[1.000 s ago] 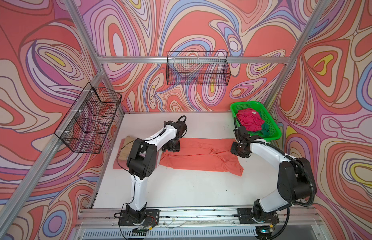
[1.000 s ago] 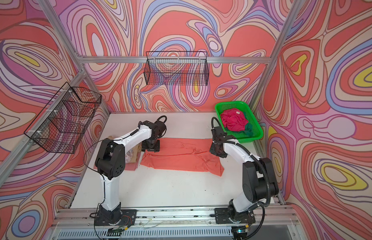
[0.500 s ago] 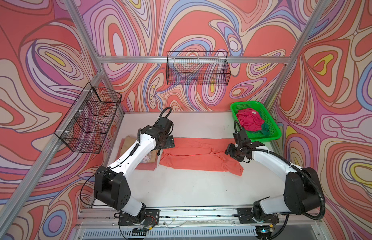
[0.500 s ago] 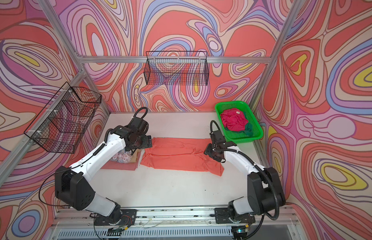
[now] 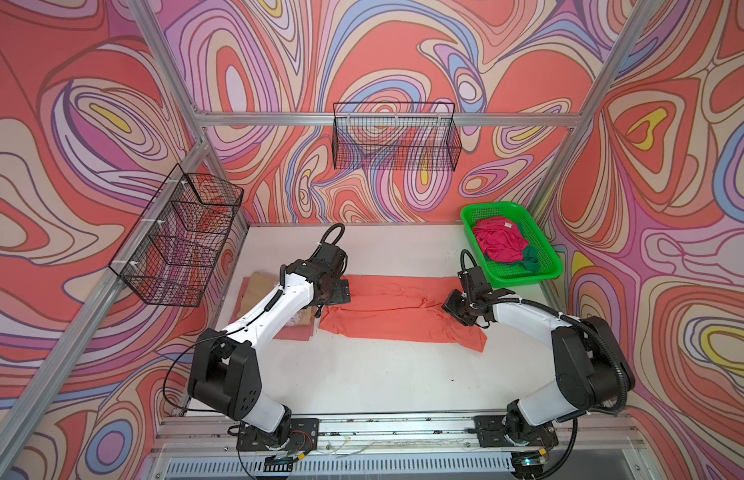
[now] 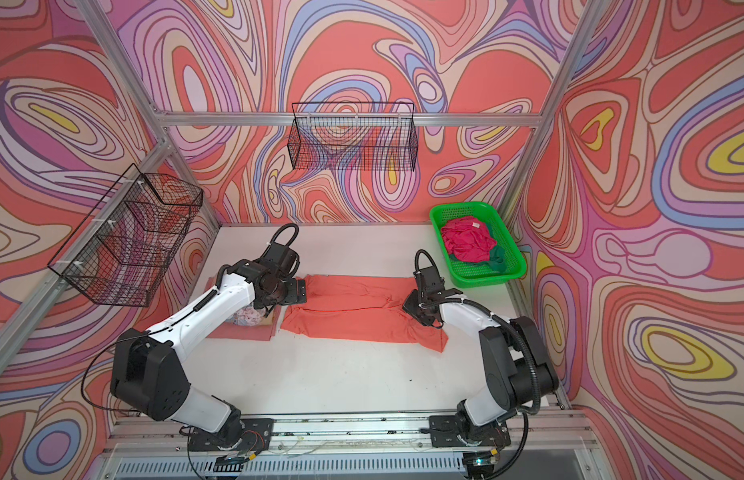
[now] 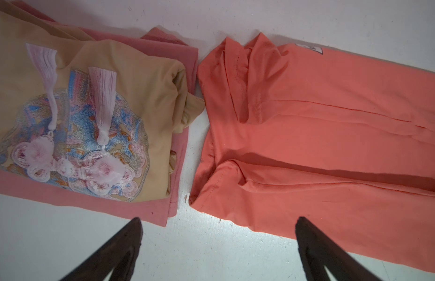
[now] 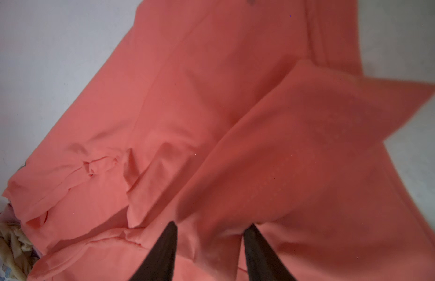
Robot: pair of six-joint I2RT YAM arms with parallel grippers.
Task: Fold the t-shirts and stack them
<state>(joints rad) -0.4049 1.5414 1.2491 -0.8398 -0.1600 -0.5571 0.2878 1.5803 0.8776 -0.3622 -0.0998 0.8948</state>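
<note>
Table (image 5: 362,374): coral tee (image 5: 395,316) long axis L-R

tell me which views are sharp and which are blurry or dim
Right wrist view: the coral-orange t-shirt is smeared and soft, worst on its lifted flap. Left wrist view: sharp, with the seams on that shirt and the print on the tan t-shirt crisp. Both top views: evenly lit and in focus, with only soft shadows on the table.
</note>
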